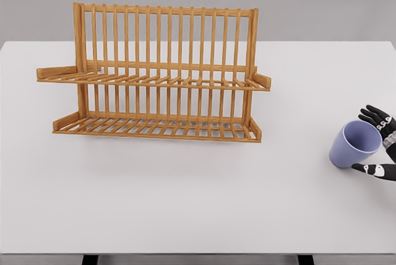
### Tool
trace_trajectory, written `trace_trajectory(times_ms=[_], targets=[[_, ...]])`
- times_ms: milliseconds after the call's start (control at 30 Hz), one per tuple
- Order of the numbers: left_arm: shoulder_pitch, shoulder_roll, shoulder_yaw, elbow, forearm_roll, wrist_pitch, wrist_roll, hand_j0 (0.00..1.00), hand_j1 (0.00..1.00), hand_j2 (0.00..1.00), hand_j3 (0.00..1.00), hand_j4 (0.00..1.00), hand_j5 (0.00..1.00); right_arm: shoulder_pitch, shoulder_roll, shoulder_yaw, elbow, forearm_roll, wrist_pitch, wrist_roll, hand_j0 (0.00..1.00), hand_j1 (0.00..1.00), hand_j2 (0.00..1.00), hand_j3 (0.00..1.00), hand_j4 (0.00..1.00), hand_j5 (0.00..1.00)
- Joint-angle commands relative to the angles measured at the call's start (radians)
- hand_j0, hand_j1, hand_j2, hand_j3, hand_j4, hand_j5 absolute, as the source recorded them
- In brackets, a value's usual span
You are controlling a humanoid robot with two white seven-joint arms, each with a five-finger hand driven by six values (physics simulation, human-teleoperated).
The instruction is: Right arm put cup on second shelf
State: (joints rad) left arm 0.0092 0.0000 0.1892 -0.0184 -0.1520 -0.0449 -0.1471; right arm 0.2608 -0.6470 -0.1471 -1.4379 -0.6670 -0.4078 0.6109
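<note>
Beside the right robot hand point(378, 144): a tilted lavender cup point(352, 145).

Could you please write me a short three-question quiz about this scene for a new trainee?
1. True or false: the cup already sits on the rack.
2. Which hand is at the cup: A left, B right?
3. How many slatted shelves does the wooden rack have?

Key: 1 false, the cup is tilted at the table's right side, apart from the rack. 2 B, its dark fingers flank the cup. 3 two.
</note>
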Motion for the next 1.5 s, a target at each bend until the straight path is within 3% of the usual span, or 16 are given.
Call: trace_trajectory(times_ms=[0,767,833,867,967,1467], targets=[[0.000,0.000,-0.001,0.000,0.000,0.000,0.000,1.00,1.00,1.00,1.00,1.00,1.00,0.000,0.001,0.000,-0.001,0.003,0.001,0.000,1.00,1.00,1.00,1.00,1.00,1.00],[0.000,0.000,-0.001,0.000,0.000,-0.001,0.000,1.00,1.00,1.00,1.00,1.00,1.00,-0.041,0.017,0.043,0.002,0.038,0.006,0.000,1.00,1.00,1.00,1.00,1.00,1.00],[0.000,0.000,-0.001,0.000,0.000,-0.001,0.000,1.00,1.00,1.00,1.00,1.00,1.00,-0.041,0.021,0.043,0.002,0.043,0.006,0.000,0.96,0.96,0.96,0.96,0.96,0.96],[0.000,0.000,0.001,0.000,0.000,0.000,0.000,1.00,1.00,1.00,1.00,1.00,1.00,-0.041,0.029,0.043,0.002,0.044,0.006,0.000,0.84,0.84,0.84,0.84,0.84,0.84],[0.000,0.000,-0.001,0.000,0.000,0.000,0.000,1.00,1.00,1.00,1.00,1.00,1.00,-0.041,0.030,0.041,0.002,0.044,0.004,0.000,0.71,0.71,0.71,0.71,0.71,0.71],[0.000,0.000,0.001,0.000,0.000,-0.001,0.000,1.00,1.00,1.00,1.00,1.00,1.00,-0.084,0.029,0.032,-0.036,0.053,0.026,0.000,0.64,0.64,0.64,0.64,0.64,0.64]])
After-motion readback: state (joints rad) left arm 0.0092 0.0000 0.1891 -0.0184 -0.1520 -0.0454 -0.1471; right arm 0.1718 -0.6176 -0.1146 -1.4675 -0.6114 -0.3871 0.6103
